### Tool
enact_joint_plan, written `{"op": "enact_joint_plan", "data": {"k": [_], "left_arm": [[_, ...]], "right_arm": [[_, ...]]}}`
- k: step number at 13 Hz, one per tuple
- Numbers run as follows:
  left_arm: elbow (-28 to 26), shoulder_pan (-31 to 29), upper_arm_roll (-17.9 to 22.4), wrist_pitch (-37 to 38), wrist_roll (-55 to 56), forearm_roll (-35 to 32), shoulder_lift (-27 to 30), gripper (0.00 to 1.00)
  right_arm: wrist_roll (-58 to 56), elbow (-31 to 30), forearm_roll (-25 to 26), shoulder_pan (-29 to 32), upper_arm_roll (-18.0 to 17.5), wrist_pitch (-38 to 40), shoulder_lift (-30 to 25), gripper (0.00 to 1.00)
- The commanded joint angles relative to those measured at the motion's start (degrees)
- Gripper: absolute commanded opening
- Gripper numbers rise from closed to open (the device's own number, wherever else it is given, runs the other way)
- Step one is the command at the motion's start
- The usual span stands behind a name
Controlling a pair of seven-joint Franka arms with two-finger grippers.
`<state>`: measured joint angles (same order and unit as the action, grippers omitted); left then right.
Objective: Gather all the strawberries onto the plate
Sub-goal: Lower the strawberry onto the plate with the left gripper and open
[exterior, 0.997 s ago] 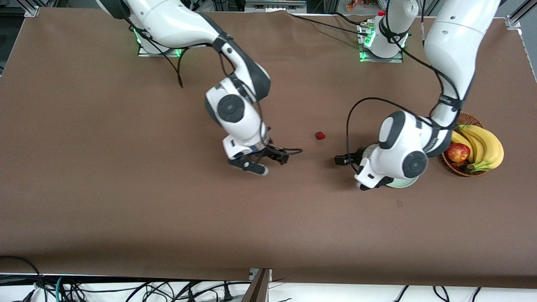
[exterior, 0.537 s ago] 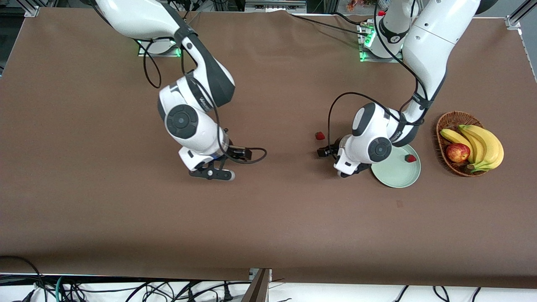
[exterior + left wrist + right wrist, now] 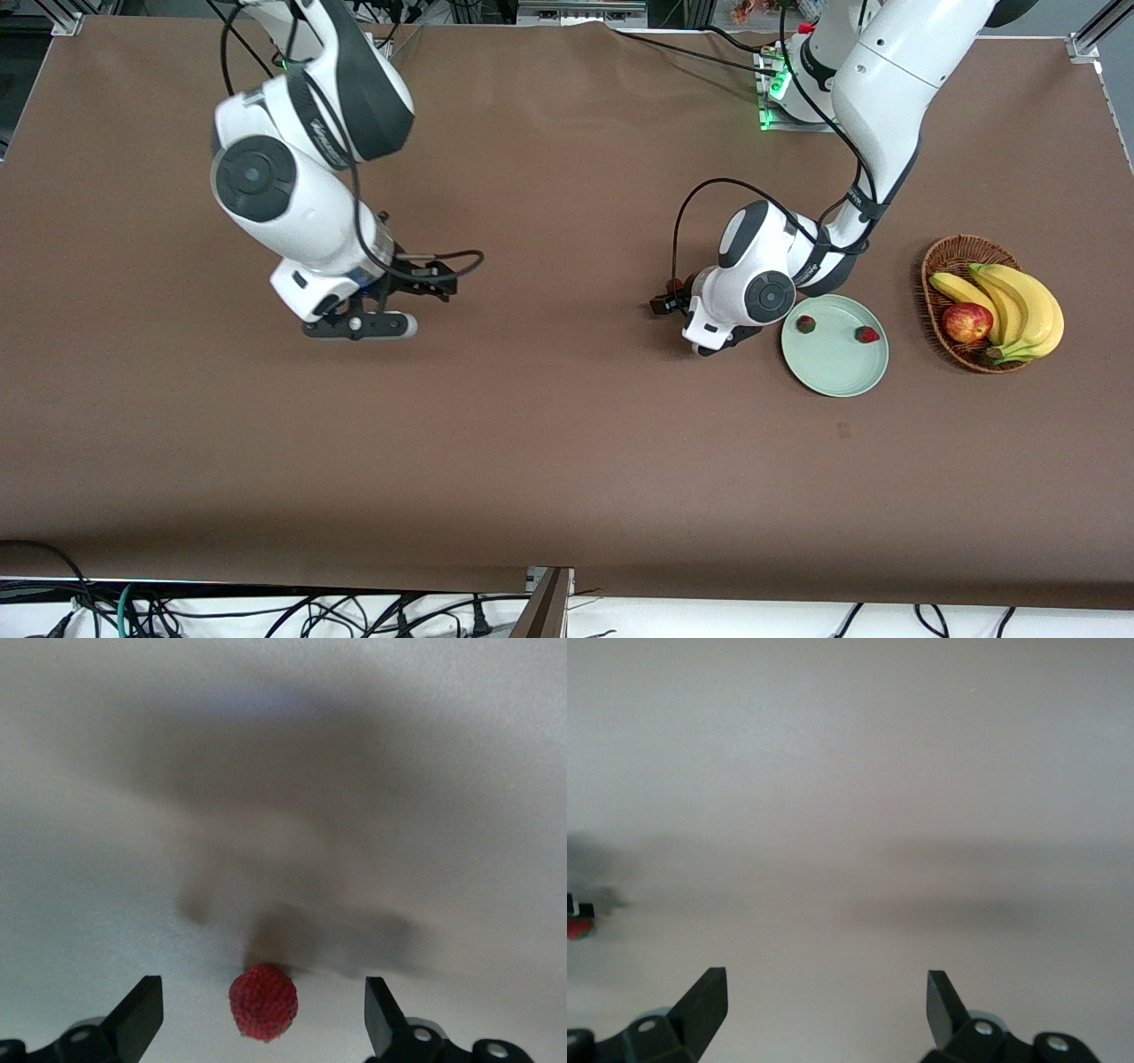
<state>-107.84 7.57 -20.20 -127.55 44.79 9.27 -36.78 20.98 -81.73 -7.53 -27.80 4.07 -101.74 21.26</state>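
The pale green plate (image 3: 834,365) lies next to the basket and holds two strawberries (image 3: 805,324) (image 3: 866,334). The third strawberry (image 3: 263,1003) lies on the brown table beside the plate, toward the right arm's end. In the front view my left wrist mostly hides it. My left gripper (image 3: 704,344) (image 3: 261,981) is open over it, one finger on each side of it in the left wrist view. My right gripper (image 3: 359,326) (image 3: 827,985) is open and empty over bare table toward the right arm's end. The right wrist view shows the third strawberry (image 3: 576,928) small at its edge.
A brown wicker basket (image 3: 950,257) with bananas (image 3: 1019,306) and a red apple (image 3: 967,322) stands beside the plate at the left arm's end. The table is covered in brown cloth. Cables hang below its front edge.
My left gripper moved off the plate to the lone strawberry, leaving a second berry showing on the plate. My right arm swung away toward its own end of the table.
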Motion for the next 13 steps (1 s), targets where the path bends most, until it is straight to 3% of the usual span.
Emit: {"op": "enact_joint_plan", "data": {"k": [1,2,3,4,5,6,8,9,10,13], "left_arm": [[-3.7,2.0,0.4,-3.8,0.5,0.8,1.1,1.0],[-3.7,1.7,0.4,-3.8,0.0,0.8,1.1,1.0],[-3.6,1.5,0.4,-3.8,-0.4,0.8,1.1,0.9],[-3.4,1.7,0.3,-3.8,-0.3,0.8,0.9,0.56],[-3.3,1.5,0.3,-3.8,-0.3,0.8,0.9,0.34],[-3.3,1.4,0.3,-3.7,-0.3,0.8,0.9,0.23],[-3.1,1.4,0.4,-3.7,-0.6,0.8,0.9,0.14],[-3.0,1.4,0.5,-3.7,-0.8,0.1,0.9,0.09],[-2.8,1.3,0.8,-3.7,-0.8,-0.2,1.0,0.08],[0.3,-0.4,1.2,-0.6,-0.8,-0.3,1.5,0.08]], "right_arm": [[-4.7,-2.6,-0.4,-0.1,2.2,2.3,-4.1,1.0],[-6.8,-2.6,-0.4,-0.1,3.4,2.6,-4.3,1.0],[-8.6,-2.8,-0.5,-0.2,4.5,3.9,-4.7,1.0],[-9.5,-3.3,-0.5,0.0,4.5,5.0,-5.7,1.0],[-10.4,-4.7,-0.4,1.6,4.5,5.1,-7.3,1.0],[-12.2,-6.9,-0.4,2.9,4.1,4.7,-9.1,1.0],[-14.5,-10.1,-0.4,5.9,3.0,4.4,-12.2,1.0],[-14.5,-10.3,-0.2,9.9,-0.6,5.1,-13.2,1.0],[-14.6,-10.3,-0.1,13.5,-3.7,5.5,-13.8,1.0],[-14.5,-13.1,0.6,16.1,-5.0,5.2,-17.3,1.0]]}}
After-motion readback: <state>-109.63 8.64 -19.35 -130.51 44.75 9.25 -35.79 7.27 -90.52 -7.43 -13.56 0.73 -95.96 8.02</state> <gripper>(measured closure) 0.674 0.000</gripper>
